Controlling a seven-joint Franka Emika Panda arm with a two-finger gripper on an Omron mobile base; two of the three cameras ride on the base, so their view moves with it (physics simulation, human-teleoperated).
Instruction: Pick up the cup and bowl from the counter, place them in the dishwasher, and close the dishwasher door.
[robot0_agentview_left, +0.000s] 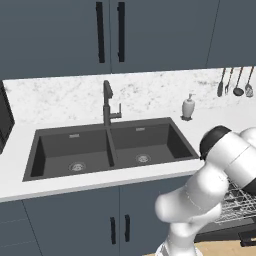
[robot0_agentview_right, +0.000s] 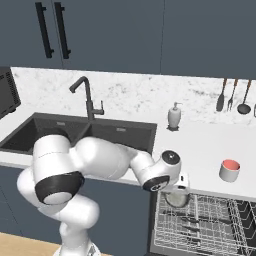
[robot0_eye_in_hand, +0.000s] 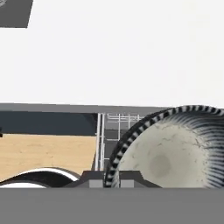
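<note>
Gripper (robot0_agentview_right: 176, 194) pinched the bowl (robot0_eye_in_hand: 175, 148) by its rim, low over the dishwasher rack (robot0_agentview_right: 210, 225); the rack lay directly below. The cup (robot0_agentview_right: 229, 170) stood on the counter (robot0_agentview_right: 200, 145), to its right.

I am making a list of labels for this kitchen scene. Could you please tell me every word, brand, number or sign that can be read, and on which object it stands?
None: no readable text in any view.
Soap dispenser: plain white, no label.
Cup: plain white outside, red inside, no print.
Bowl held in the claw: a striped rim and faint cracks, no letters.
Dishwasher rack and counter: no markings.
</note>
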